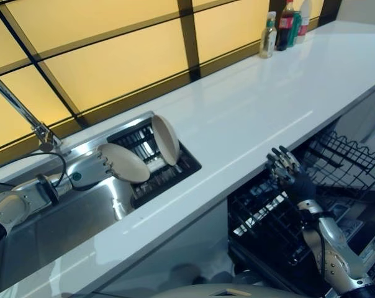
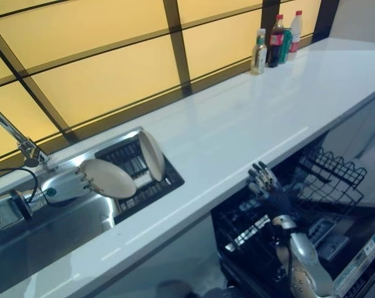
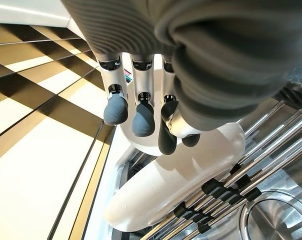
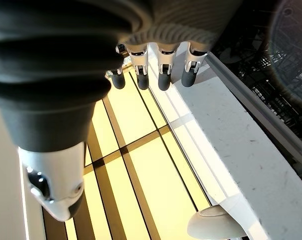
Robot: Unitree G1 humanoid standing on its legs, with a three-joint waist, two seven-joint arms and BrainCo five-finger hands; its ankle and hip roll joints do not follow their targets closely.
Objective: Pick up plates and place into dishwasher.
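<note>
L hand (image 1: 94, 166) over steel sink (image 1: 63, 217), fingers and thumb pinching rim of a cream oval plate (image 1: 124, 162), plate tilted just past its fingertips. Beyond that, second cream plate (image 1: 165, 139) stands on edge in black slotted drying rack (image 1: 169, 171). R hand (image 1: 288, 169) raised w/ fingers straight, apart, holding nothing, above black wire dishwasher rack (image 1: 336, 161), beside white countertop (image 1: 249, 118) edge.

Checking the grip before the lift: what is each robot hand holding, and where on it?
The left robot hand pinches the near rim of a beige oval plate. The right robot hand holds nothing.
</note>
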